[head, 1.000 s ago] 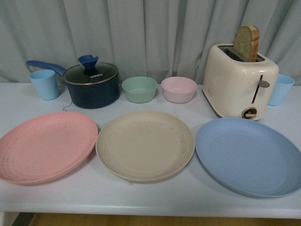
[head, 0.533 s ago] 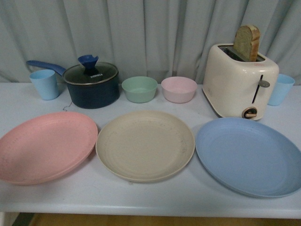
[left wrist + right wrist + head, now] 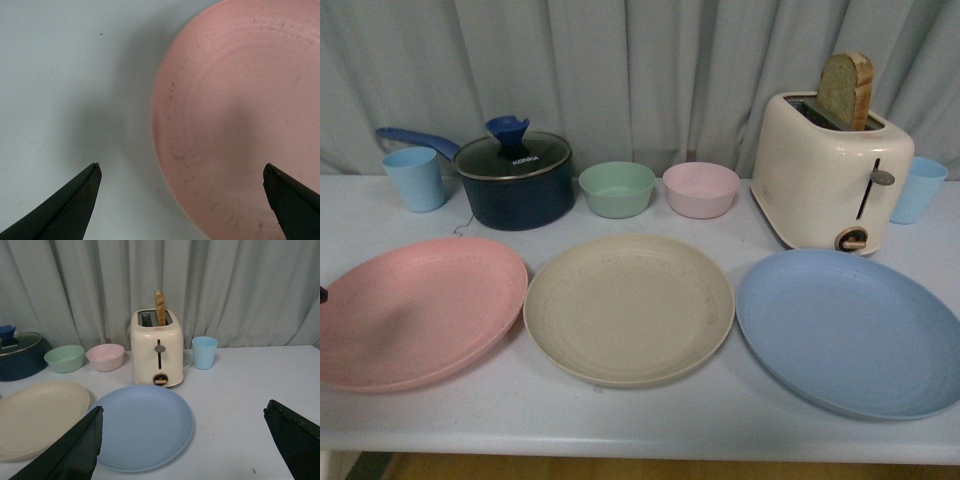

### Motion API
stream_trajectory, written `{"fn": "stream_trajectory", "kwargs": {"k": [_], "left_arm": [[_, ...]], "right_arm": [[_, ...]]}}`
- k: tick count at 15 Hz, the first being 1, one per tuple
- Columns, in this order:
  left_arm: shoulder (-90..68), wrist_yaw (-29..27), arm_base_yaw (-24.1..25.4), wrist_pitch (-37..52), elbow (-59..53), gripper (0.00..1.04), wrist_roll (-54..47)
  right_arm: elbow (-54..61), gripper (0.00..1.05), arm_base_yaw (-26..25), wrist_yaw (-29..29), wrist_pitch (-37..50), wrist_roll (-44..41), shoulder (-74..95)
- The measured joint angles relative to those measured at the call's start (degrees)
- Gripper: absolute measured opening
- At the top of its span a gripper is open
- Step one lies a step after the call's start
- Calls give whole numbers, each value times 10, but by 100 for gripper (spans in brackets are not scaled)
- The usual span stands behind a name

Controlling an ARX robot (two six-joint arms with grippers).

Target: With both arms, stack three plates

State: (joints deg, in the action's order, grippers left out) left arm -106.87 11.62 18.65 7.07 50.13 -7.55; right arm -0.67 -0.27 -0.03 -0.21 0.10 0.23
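Observation:
Three plates lie side by side on the white table: the pink plate [image 3: 415, 310] at the left, the beige plate [image 3: 628, 308] in the middle, the light blue plate [image 3: 850, 330] at the right. My left gripper [image 3: 181, 167] is open and hangs above the outer rim of the pink plate [image 3: 240, 115], one fingertip over the table and one over the plate. Only a dark tip of it shows at the left edge of the front view. My right gripper [image 3: 183, 412] is open and empty, above the table near the blue plate [image 3: 142, 425]. The beige plate [image 3: 37, 415] shows beside it.
Behind the plates stand a blue cup [image 3: 416, 178], a dark pot with a glass lid [image 3: 514, 180], a green bowl [image 3: 617, 189], a pink bowl [image 3: 701, 189], a cream toaster with a bread slice [image 3: 830, 170] and another blue cup [image 3: 918, 188]. A curtain hangs behind.
A shadow has come over the left part of the pink plate, and a dark tip now shows at the left edge of the front view. The plates have not moved.

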Motion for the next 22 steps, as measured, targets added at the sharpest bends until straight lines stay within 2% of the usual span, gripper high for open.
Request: {"fn": "stream_trajectory", "kwargs": {"k": [1,3,4,11,12,18,20,22], "left_arm": [[-76,3,4,-16,62,98,-21],[-114,6,10,-17,86,98,-30],[-130,12,16,-29,97,83,-28],[-150,43,34,-53,127,6,19],[-148,50,37,-54,127,2,31],[-23,53,47,-118,116,2,68],[16,35,12,-137,116,2,82],[28,20,-62,-136,119,2,108]], "right_arm": [[0,98,0,0,0,0,0],[0,98,0,0,0,0,0],[0,98,0,0,0,0,0],[0,98,0,0,0,0,0],[0,98,0,0,0,0,0],[0,98,0,0,0,0,0],[0,98,0,0,0,0,0],[0,98,0,0,0,0,0]]}}
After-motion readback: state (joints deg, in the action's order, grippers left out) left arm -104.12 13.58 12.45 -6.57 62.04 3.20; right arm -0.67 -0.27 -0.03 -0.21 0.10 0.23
